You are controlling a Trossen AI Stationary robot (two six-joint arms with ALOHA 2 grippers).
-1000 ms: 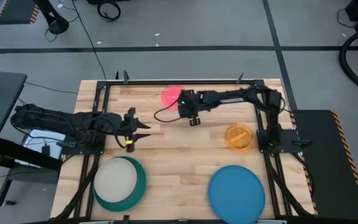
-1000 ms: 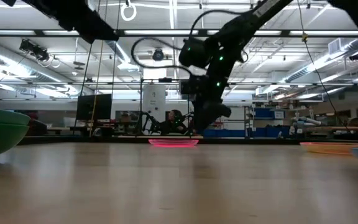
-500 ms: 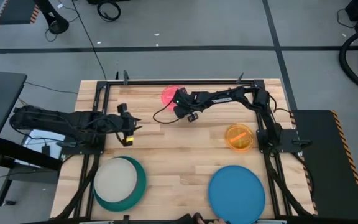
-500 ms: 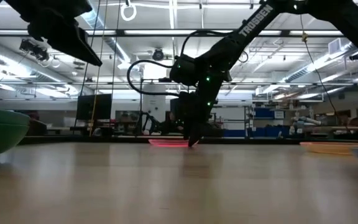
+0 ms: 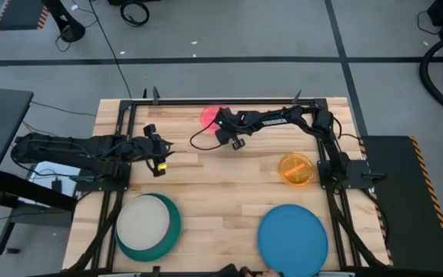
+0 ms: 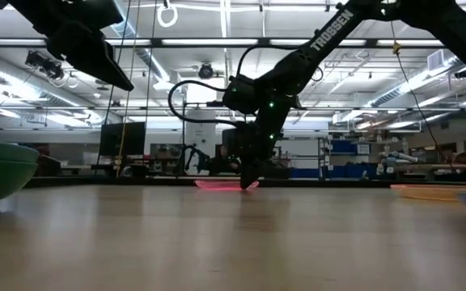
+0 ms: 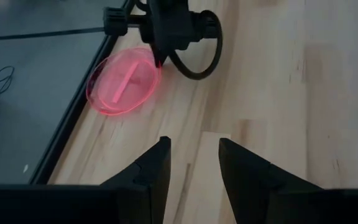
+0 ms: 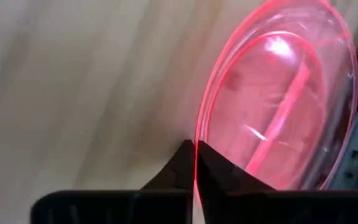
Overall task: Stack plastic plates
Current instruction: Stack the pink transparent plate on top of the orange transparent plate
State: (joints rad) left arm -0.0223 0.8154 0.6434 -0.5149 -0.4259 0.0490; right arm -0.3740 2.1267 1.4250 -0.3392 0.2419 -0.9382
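A small translucent pink plate (image 5: 208,117) lies at the table's far edge; it also shows in the left wrist view (image 7: 122,82) and the low view (image 6: 215,185). My right gripper (image 5: 223,129) is down at the plate's near-right rim and shut on it (image 8: 195,163). My left gripper (image 5: 156,151) is open and empty (image 7: 192,155), raised over the left middle of the table. A beige plate (image 5: 143,221) rests inside a teal plate (image 5: 171,231) at the near left. A large blue plate (image 5: 293,238) and a small orange plate (image 5: 295,169) lie flat on the right. My right gripper pinches the pink plate's rim (image 8: 197,134) between its two fingertips, one finger inside the rim and one outside. The fingers come slanting down from the table's right side. In the low view the plate lies flat on the table.
A black metal frame (image 5: 129,115) runs around the wooden table top. A loose black cable (image 5: 202,142) loops from the right arm's wrist near the pink plate. Bare wood lies in the table's middle, between the plates.
My right gripper has gone slightly toward the table's far edge and down to the pink plate's rim, its fingertips now at table height. My left gripper has drawn back toward the table's left and far edge and stays raised.
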